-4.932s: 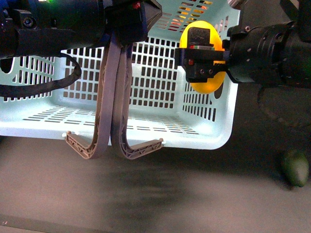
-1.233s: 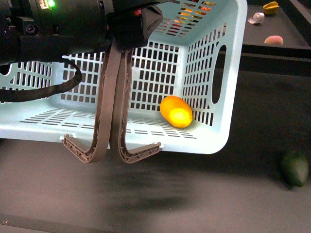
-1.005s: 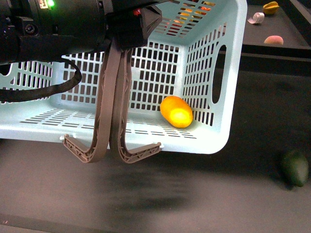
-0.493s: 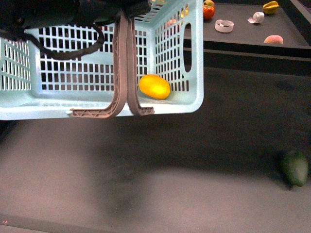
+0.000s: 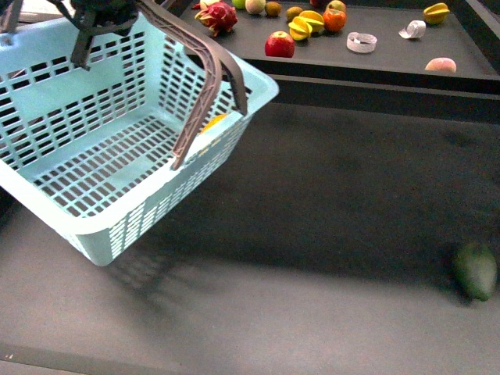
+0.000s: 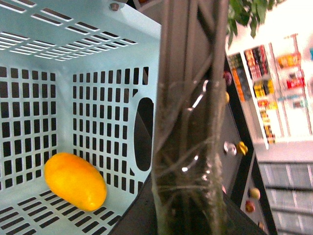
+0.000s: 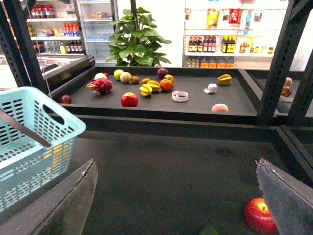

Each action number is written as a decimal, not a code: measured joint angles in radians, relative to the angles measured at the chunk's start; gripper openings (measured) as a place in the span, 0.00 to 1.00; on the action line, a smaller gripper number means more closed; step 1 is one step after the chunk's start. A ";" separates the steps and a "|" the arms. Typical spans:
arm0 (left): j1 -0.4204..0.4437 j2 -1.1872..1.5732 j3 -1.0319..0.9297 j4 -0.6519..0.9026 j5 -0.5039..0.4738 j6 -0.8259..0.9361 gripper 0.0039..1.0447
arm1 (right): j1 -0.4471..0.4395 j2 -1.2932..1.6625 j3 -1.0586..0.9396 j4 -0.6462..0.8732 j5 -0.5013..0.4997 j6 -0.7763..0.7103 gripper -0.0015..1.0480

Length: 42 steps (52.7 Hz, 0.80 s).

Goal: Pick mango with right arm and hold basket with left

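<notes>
The light turquoise basket (image 5: pixel 94 164) hangs tilted at the left of the front view. My left gripper (image 5: pixel 100 11) holds it from above, shut on the two brown-grey handles (image 6: pixel 190 122). The yellow-orange mango (image 6: pixel 76 181) lies on the basket floor against a slotted wall. In the front view only a sliver of the mango (image 5: pixel 215 121) shows behind the rim. My right gripper (image 7: pixel 176 196) is open over the dark table, with nothing between its fingers. From it, the basket (image 7: pixel 34 142) is off to one side. The right arm is out of the front view.
A dark green oval fruit (image 5: pixel 475 271) lies on the table at the front right. A red apple (image 7: pixel 259 215) lies near one right finger. The raised back shelf (image 5: pixel 375 62) carries an apple (image 5: pixel 279 44), star fruits (image 5: pixel 301 27), a dragon fruit (image 5: pixel 219 16) and a tape roll (image 5: pixel 361 41).
The right gripper let the mango go into the basket and left the front view. Within the last second the basket swung left and tilted, uncovering the back shelf.
</notes>
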State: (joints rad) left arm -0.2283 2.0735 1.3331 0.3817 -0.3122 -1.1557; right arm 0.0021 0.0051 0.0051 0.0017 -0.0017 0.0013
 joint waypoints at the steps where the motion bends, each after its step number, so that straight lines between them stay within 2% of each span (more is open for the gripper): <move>1: 0.007 0.002 0.001 -0.006 -0.008 -0.010 0.08 | 0.000 0.000 0.000 0.000 0.000 0.000 0.92; 8: 0.048 0.016 0.015 -0.062 -0.052 -0.112 0.08 | 0.000 -0.001 0.000 0.000 0.000 0.000 0.92; 20: 0.077 0.034 0.019 -0.067 -0.038 -0.261 0.08 | 0.000 -0.001 0.000 0.000 0.000 0.000 0.92; 42: 0.150 0.087 0.016 -0.089 -0.037 -0.352 0.08 | 0.000 -0.001 0.000 0.000 0.000 0.000 0.92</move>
State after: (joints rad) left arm -0.0780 2.1609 1.3487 0.2932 -0.3492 -1.5082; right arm 0.0021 0.0044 0.0051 0.0017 -0.0013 0.0013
